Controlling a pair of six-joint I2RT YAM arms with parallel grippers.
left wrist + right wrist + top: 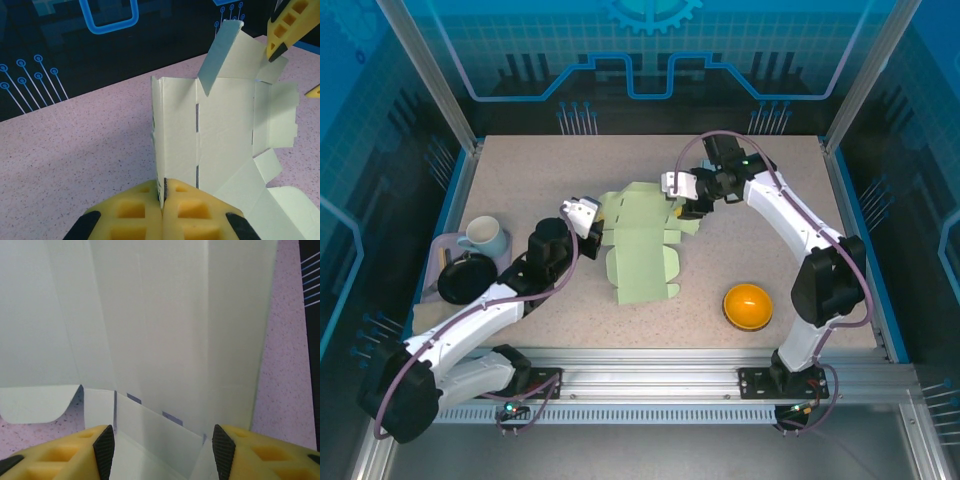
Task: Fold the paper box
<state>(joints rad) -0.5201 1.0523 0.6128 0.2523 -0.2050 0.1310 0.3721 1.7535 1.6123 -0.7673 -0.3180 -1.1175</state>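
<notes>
The paper box (642, 262) lies part-flat mid-tabletop (540, 165). The left gripper (162, 194) pinches its edge (probably as an anchor), while the right gripper (160, 447) stands open astride a raised flap (150, 330), seemingly ready to fold it.

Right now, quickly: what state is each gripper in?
Left gripper: shut on an edge of the paper box.
Right gripper: open, jaws apart at the paper box.

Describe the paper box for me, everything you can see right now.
The paper box is a pale green die-cut card blank with creases, tabs and slots, mostly unfolded on the speckled table. Some panels are lifted upright. The left gripper is shut on one edge, and the right gripper straddles the opposite side, open.
</notes>
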